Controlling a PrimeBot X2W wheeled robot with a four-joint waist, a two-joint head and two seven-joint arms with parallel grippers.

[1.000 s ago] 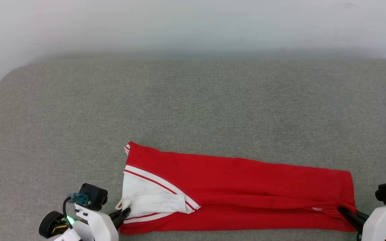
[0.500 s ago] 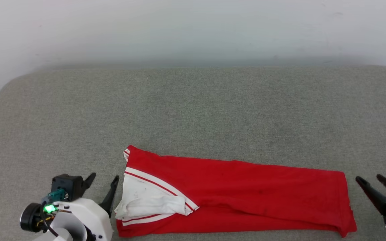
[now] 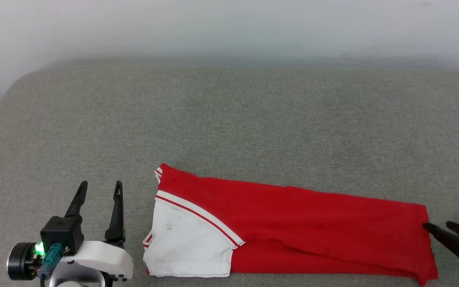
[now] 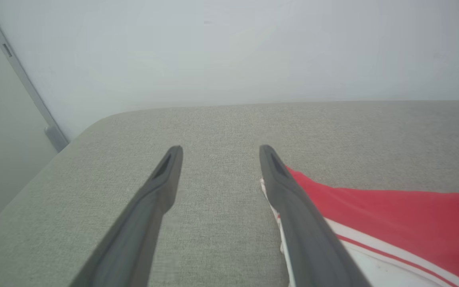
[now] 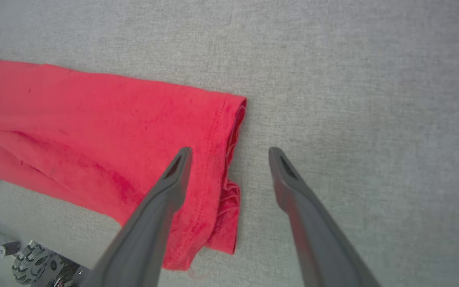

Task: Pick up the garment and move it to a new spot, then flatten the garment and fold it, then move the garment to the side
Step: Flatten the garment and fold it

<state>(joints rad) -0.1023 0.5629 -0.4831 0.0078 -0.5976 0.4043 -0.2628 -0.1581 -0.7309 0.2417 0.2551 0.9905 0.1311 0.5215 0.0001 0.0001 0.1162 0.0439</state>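
Both grippers have let go of the near corners they were pinching a second ago. My left gripper [image 3: 100, 184] now stands at 7 o'clock, fingers spread and pointing to 12, just beside the garment [image 3: 313, 235] and holding nothing. My right gripper [image 3: 437, 224] is at 4 o'clock, also spread. In its wrist view one finger lies over the hem [image 5: 229, 131] and the other over bare cushion, and I cannot tell whether the first touches the cloth. The white sleeve [image 3: 189, 243], bunched before, now lies flat.

I take that as one long fold laid down and released, with the crosswise fold and the move aside still to do.

The garment lies along the near edge of the grey cushion [image 3: 229, 119] as a long red band. Its long axis runs roughly 9 to 3 o'clock, tilted a little so the 9 o'clock end sits farther from me. The sleeve and striped trim point to 9, the hem to 3. Beyond it there is open cushion toward 12, then the pale wall [image 3: 229, 28].
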